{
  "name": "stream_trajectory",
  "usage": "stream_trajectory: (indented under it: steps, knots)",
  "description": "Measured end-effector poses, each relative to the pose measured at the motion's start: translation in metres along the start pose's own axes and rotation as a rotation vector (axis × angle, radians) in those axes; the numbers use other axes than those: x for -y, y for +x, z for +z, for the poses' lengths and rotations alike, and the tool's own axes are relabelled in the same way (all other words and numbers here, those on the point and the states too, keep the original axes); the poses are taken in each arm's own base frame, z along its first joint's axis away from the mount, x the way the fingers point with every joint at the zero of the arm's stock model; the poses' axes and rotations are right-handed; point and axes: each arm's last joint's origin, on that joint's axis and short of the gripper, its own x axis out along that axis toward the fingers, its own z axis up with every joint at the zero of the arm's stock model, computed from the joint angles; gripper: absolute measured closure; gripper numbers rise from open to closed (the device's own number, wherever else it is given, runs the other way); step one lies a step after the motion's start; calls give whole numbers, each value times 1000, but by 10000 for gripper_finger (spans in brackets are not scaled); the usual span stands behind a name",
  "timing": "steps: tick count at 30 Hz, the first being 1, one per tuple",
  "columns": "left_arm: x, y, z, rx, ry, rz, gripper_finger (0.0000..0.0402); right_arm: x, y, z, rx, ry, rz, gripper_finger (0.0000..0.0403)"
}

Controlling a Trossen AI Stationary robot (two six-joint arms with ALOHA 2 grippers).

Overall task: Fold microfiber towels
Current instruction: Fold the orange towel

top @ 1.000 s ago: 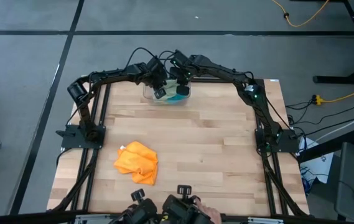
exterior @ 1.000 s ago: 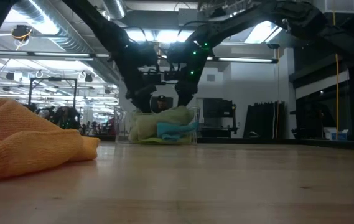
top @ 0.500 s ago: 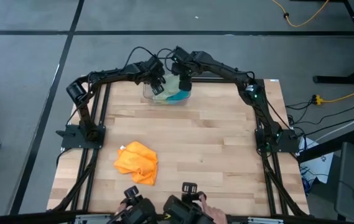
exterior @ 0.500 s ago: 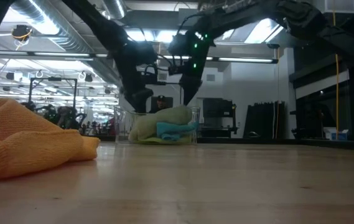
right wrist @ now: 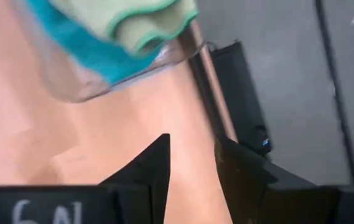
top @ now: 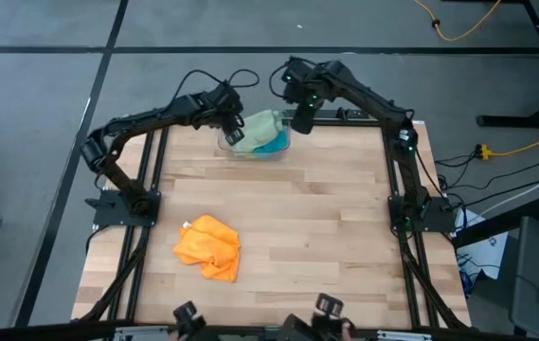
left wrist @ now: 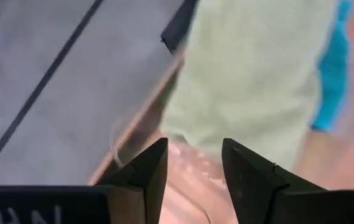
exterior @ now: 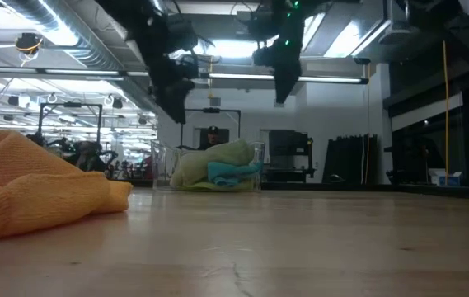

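Note:
A clear bin (top: pixel 281 150) stands at the table's far edge, holding a pale sage green towel (top: pixel 260 126) piled on a teal towel (top: pixel 271 145); a lime green edge (exterior: pixel 194 186) shows under them. An orange towel (top: pixel 209 247) lies crumpled on the table at the near left. My left gripper (top: pixel 234 135) hangs open above the bin's left side, and my right gripper (top: pixel 302 123) hangs open above and to the right of the bin. Both wrist views show nothing between the fingers; the sage towel (left wrist: pixel 251 74) and the bin (right wrist: pixel 83 81) lie beyond them.
The bare wooden tabletop (top: pixel 326 208) spreads between the bin and the orange towel. Dark frame rails (top: pixel 146 189) run along the table's left and right sides. Beyond the far edge is grey floor.
Both grippers have risen out of the bin, where they stood low on the towels a second ago. The left has drawn toward the table's left, the right toward the right and far edge. The sage and teal towels have stayed in the bin.

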Motion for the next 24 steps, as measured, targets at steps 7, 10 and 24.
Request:
stream_trajectory:
  steps: [7,10,24]
  knots:
    - [26,-28,-25,-218,-14,-186,259,-13,-11,-9,-54,39,109,275]
    - [40,-34,-36,-344,4,-225,259,-25,-14,-8,-60,39,119,277]
    - [106,-74,-148,-566,-23,-234,260,-125,-50,-27,-59,-76,179,293]
